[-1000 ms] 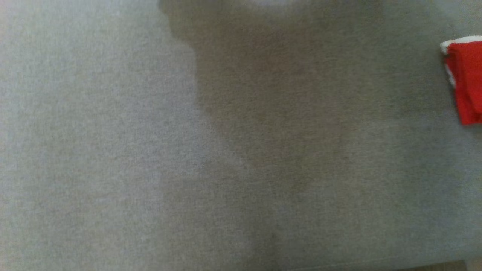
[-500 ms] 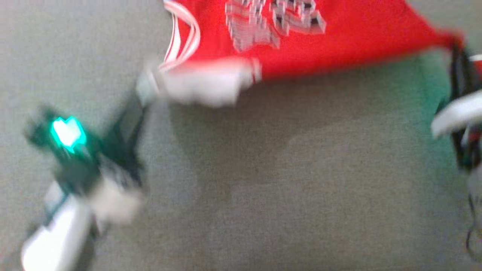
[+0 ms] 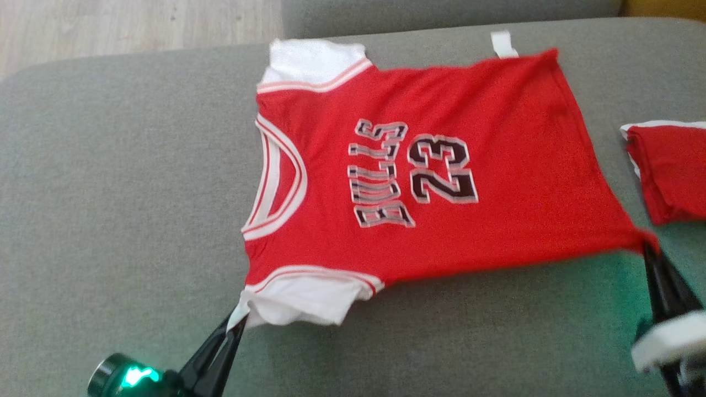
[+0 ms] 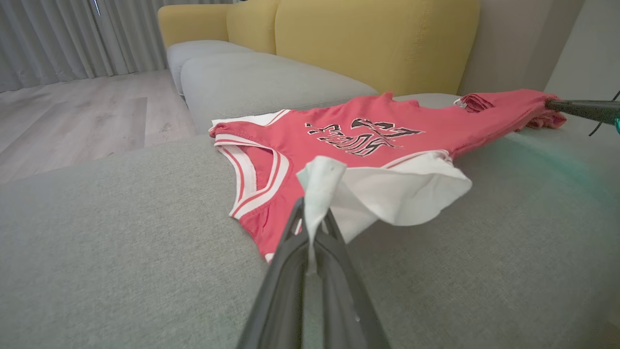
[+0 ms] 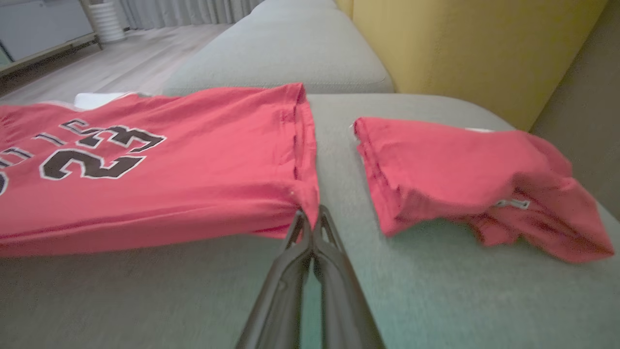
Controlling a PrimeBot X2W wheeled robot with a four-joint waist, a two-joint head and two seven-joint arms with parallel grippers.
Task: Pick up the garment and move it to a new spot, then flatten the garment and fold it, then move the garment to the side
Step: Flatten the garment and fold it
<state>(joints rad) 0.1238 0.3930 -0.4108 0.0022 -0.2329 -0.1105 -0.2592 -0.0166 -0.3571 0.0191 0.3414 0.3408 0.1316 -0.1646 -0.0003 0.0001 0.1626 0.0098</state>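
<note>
Pinching the tip of a white sleeve (image 3: 303, 300) with the left jaws, shut tight; pinching the near hem corner (image 3: 640, 240) with the right jaws, shut likewise. Holding the red shirt (image 3: 441, 182) stretched between them, lifted a little along the near side, otherwise lying print-up across the middle of the sofa cushion (image 3: 110, 220), collar toward its left edge. Just beside the hem, toward the right edge: a folded red garment (image 3: 670, 171). Gripped by very little cloth, so likely to slip free under a harder pull and bunch up. Liable to ruck at the far side if dragged rather than lifted, or to catch the folded garment if swung right.
</note>
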